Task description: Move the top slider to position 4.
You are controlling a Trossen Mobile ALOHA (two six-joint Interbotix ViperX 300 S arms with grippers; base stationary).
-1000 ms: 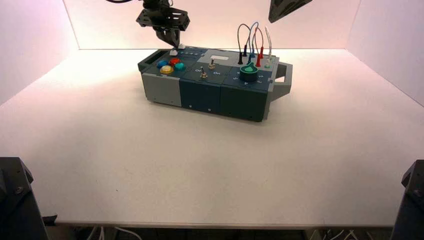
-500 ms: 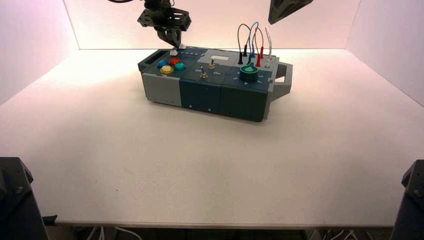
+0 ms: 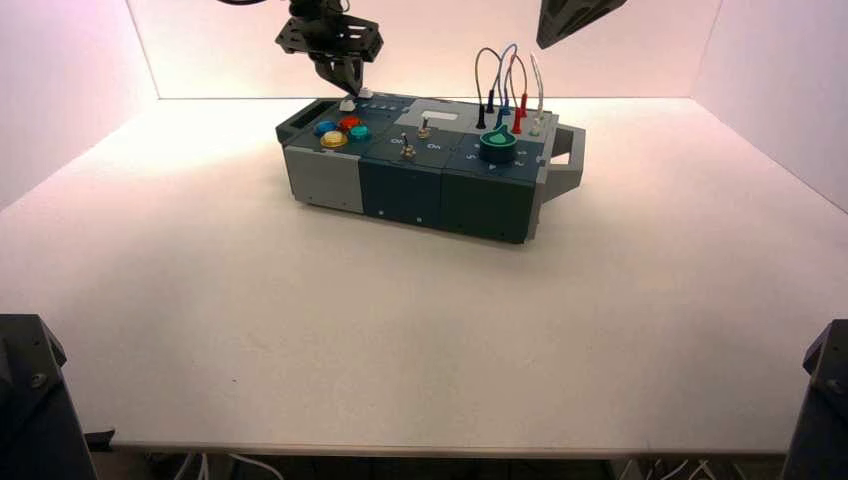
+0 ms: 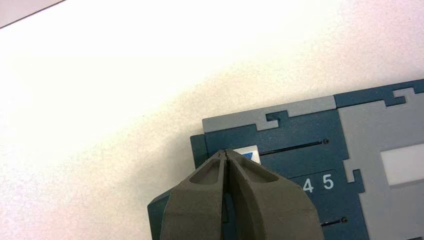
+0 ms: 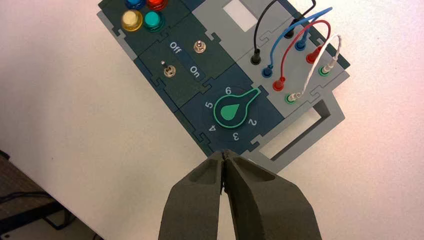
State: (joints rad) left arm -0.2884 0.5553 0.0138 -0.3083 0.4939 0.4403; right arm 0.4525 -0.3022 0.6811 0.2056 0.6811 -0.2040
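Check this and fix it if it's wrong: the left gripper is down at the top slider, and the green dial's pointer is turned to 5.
The dial's position is wrong: the right wrist view shows the green dial's pointer turned away from 5, between the 6 and the 2. The left gripper is indeed down at the top slider.

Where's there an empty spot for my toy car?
The table looks bare in front of the box, and right of its grey handle. It's crowded at the far-left sliders, under the left gripper.
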